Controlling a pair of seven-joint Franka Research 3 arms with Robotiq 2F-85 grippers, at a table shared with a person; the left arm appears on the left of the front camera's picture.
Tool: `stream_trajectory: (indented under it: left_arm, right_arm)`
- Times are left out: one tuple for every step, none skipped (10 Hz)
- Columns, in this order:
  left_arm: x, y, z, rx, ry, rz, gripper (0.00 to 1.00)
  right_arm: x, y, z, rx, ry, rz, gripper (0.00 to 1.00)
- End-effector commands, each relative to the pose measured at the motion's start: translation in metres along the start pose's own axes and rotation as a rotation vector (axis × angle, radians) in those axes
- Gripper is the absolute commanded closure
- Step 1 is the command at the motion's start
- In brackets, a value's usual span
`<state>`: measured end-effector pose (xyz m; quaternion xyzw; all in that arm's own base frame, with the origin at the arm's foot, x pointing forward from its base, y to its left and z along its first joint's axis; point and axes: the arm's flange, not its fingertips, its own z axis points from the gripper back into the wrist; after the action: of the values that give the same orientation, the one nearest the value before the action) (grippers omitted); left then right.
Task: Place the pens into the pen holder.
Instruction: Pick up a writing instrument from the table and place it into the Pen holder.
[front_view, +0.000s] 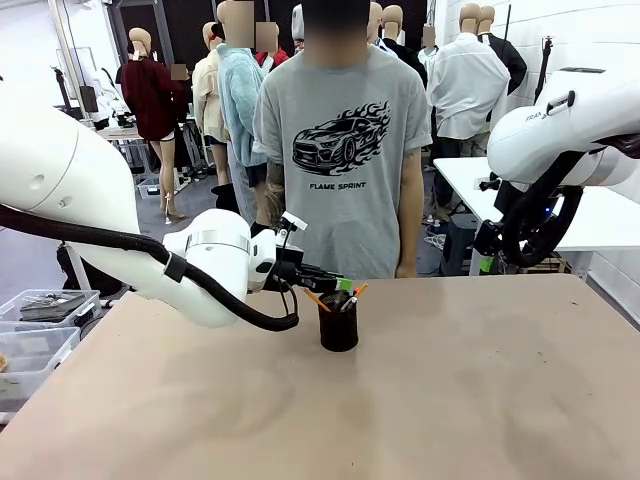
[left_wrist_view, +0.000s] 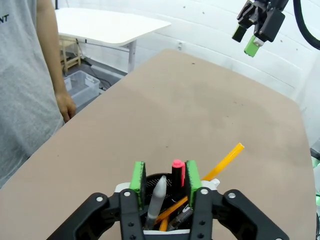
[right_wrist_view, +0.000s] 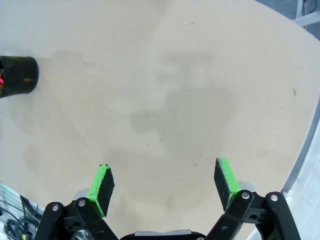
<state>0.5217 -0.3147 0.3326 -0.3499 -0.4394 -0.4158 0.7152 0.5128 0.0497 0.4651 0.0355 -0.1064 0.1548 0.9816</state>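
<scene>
Black mesh pen holder (front_view: 338, 327) on the table (front_view: 450, 400) sits directly under the left end effector (left_wrist_view: 165, 179), narrowly parted around the upright black pen (left_wrist_view: 177, 172); the right end effector (right_wrist_view: 165, 186) gapes wide, well apart.

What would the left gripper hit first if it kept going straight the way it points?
Probably the pens: the left gripper sits right over the black mesh cup, with the silver pen and the pink-tipped pen between its fingers.

Black mesh pen holder (front_view: 338, 326); pens (left_wrist_view: 170, 197) orange-yellow, silver-white, black with pink end; green-padded end effector (left_wrist_view: 165, 179).
</scene>
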Motion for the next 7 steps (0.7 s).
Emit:
stream_trajectory:
  left_arm:
    - [-0.001,0.000,-0.007,0.029,-0.009,0.000,0.48]
    - [0.002,-0.001,-0.003,0.034,-0.022,-0.004,0.48]
    - [0.009,-0.003,0.006,0.038,-0.049,-0.011,0.48]
    - [0.022,-0.005,0.020,0.034,-0.085,-0.023,0.48]
    - [0.038,-0.009,0.038,0.037,-0.130,-0.053,0.48]
    - [0.057,-0.014,0.061,0.040,-0.183,-0.078,0.48]
    - [0.072,-0.015,0.082,0.071,-0.191,-0.091,0.48]
  right_arm:
    - [0.000,-0.002,-0.001,-0.003,-0.008,0.009,0.00]
    - [0.000,-0.002,-0.001,-0.003,-0.008,0.009,0.00]
    - [0.000,-0.002,-0.001,-0.003,-0.008,0.009,0.00]
    - [0.000,-0.002,-0.001,-0.003,-0.008,0.009,0.00]
    - [0.000,-0.002,-0.001,-0.003,-0.008,0.009,0.00]
    - [0.000,-0.002,-0.001,-0.003,-0.008,0.009,0.00]
    - [0.000,-0.002,-0.001,-0.003,-0.008,0.009,0.00]
